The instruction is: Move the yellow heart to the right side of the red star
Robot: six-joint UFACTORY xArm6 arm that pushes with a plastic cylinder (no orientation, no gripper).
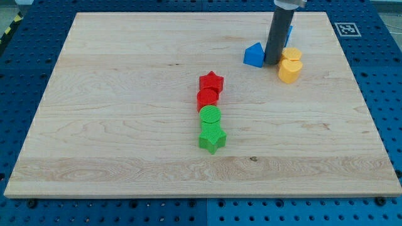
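Observation:
The yellow heart point(289, 70) lies at the view's upper right of the wooden board point(125, 94). A second yellow block point(292, 54) sits just above it, touching it. The red star point(211, 82) lies near the board's middle, well to the left of and a little below the heart. My tip point(272, 61) stands between the blue block point(254, 55) on its left and the yellow blocks on its right, close to the heart's upper left edge.
Below the red star a column runs down: a red round block point(207, 98), a green round block point(210, 115) and a green star point(212, 137). Another blue block point(289, 32) shows partly behind the rod. The board rests on a blue perforated table point(383, 75).

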